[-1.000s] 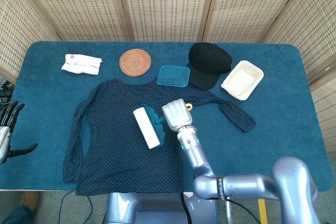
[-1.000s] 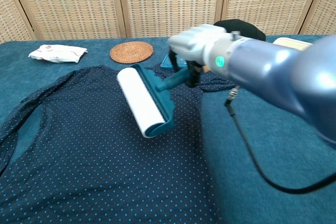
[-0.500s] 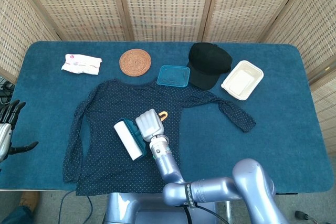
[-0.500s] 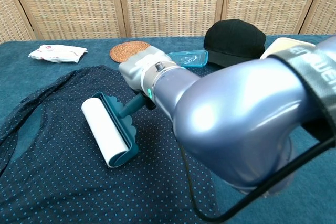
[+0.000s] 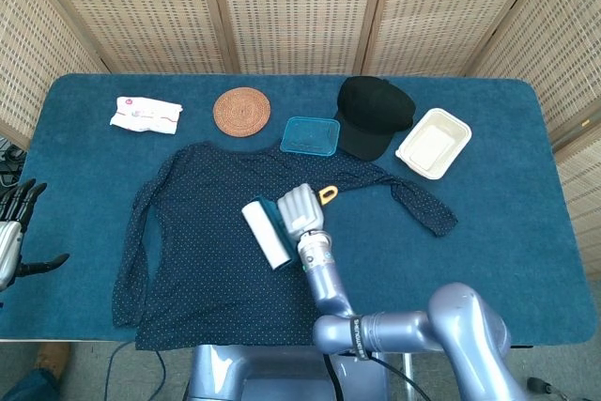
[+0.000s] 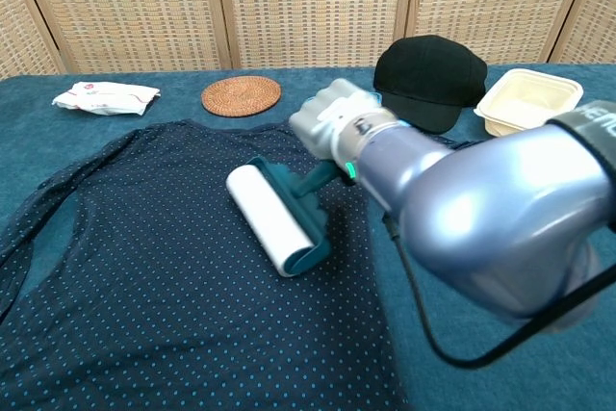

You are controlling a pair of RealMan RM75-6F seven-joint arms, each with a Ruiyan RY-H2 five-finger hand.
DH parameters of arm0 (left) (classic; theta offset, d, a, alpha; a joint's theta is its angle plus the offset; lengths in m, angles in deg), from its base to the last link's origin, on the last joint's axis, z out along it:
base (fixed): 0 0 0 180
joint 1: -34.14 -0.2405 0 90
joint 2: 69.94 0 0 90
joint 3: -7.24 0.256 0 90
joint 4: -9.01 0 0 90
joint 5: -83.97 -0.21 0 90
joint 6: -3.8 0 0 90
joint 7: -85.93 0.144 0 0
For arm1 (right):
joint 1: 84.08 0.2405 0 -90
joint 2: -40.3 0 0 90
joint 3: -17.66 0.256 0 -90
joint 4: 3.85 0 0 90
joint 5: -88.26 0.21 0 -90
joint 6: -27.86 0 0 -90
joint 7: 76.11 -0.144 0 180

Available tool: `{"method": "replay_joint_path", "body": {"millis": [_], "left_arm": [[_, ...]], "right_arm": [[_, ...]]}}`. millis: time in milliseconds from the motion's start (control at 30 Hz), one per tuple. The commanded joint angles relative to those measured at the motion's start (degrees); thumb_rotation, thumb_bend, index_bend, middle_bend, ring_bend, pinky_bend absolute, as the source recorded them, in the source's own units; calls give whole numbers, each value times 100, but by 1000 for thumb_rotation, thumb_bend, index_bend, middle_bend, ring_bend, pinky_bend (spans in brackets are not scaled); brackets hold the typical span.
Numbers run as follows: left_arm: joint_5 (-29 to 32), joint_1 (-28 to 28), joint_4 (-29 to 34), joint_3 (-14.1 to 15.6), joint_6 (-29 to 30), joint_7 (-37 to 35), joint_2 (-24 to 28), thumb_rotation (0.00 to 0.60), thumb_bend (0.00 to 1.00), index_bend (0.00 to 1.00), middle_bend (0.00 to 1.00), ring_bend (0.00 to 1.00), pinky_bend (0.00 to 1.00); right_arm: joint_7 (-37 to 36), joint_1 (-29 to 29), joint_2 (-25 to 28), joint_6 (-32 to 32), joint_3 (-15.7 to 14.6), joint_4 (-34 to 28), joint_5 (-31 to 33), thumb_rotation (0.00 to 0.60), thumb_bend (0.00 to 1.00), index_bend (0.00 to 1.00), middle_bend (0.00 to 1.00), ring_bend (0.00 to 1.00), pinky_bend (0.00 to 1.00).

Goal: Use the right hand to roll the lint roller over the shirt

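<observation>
A dark blue dotted shirt [image 5: 202, 251] [image 6: 144, 276] lies flat across the near half of the table. My right hand [image 5: 299, 210] [image 6: 332, 122] grips the teal handle of the lint roller [image 5: 266, 234] [image 6: 273, 218], whose white roll rests on the shirt's middle. An orange tab [image 5: 328, 195] sticks out beside the hand. My left hand [image 5: 13, 232] hangs at the far left edge off the table, fingers spread and holding nothing.
Along the back lie a white packet [image 5: 146, 114], a round woven coaster [image 5: 241, 111], a teal lid [image 5: 310, 135], a black cap [image 5: 374, 115] [image 6: 429, 67] and a cream takeaway box [image 5: 434, 143] [image 6: 526, 100]. The blue tablecloth [image 5: 507, 232] is bare at the right.
The right hand has swept the roller leftward over the shirt and then back right toward the middle. The left hand has stayed put.
</observation>
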Motion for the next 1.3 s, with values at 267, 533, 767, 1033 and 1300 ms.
{"method": "replay_joint_path", "body": {"millis": [267, 533, 767, 1033, 1300], "left_arm": [[0, 8, 30, 5, 10, 46, -8, 600, 0, 0, 0, 0, 0], [9, 16, 43, 9, 0, 57, -6, 600, 0, 0, 0, 0, 0], [21, 21, 47, 12, -23, 22, 8, 600, 0, 0, 0, 0, 0], [59, 27, 7, 7, -62, -55, 24, 600, 0, 0, 0, 0, 0], [93, 29, -15, 9, -98, -115, 42, 600, 0, 0, 0, 0, 0]], "right_arm": [[173, -358, 513, 90, -275, 128, -79, 600, 858, 739, 1000, 1000, 1000], [360, -330, 503, 121, -138, -123, 17, 600, 859, 739, 1000, 1000, 1000], [556, -81, 40, 147, -11, -251, 11, 600, 858, 739, 1000, 1000, 1000], [667, 249, -690, 114, 168, -97, -76, 600, 858, 739, 1000, 1000, 1000], [779, 475, -1206, 149, 292, 70, -203, 600, 858, 731, 1000, 1000, 1000]]}}
